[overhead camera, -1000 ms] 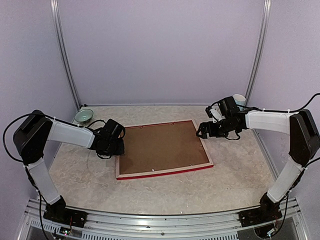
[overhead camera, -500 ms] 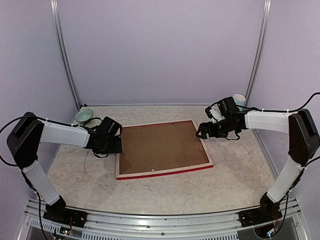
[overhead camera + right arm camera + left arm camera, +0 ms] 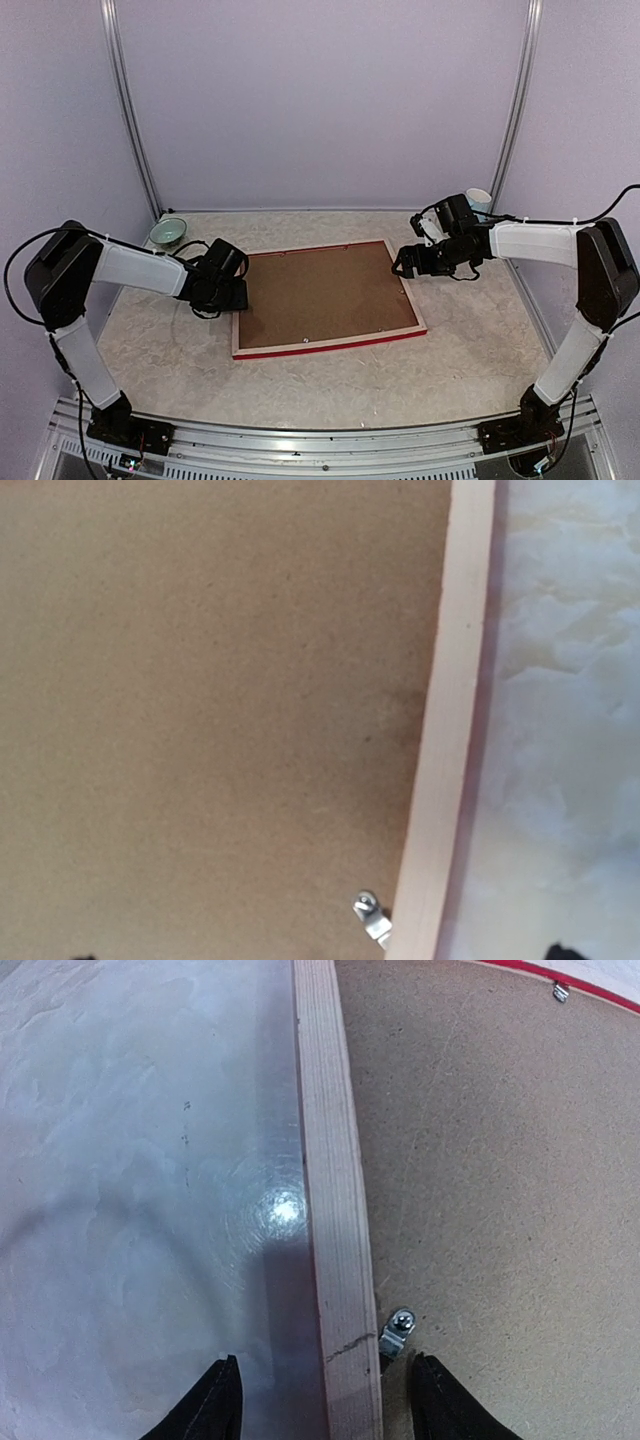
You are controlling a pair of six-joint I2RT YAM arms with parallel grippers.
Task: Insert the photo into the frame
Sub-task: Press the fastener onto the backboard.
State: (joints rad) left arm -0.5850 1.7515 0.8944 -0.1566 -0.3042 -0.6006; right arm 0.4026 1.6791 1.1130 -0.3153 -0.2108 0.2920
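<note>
Left jaws half open, right jaws wide open, both empty, each straddling 1 side rail of the frame (image 3: pixel 335 1160).

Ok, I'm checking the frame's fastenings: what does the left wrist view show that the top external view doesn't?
Left wrist only: a small silver metal clip close by the left tool. Top external only: the right tool, the small green bowl, the white cup. Both: the red-edged frame with pale wood back, its brown backing board, the marbled table.
</note>
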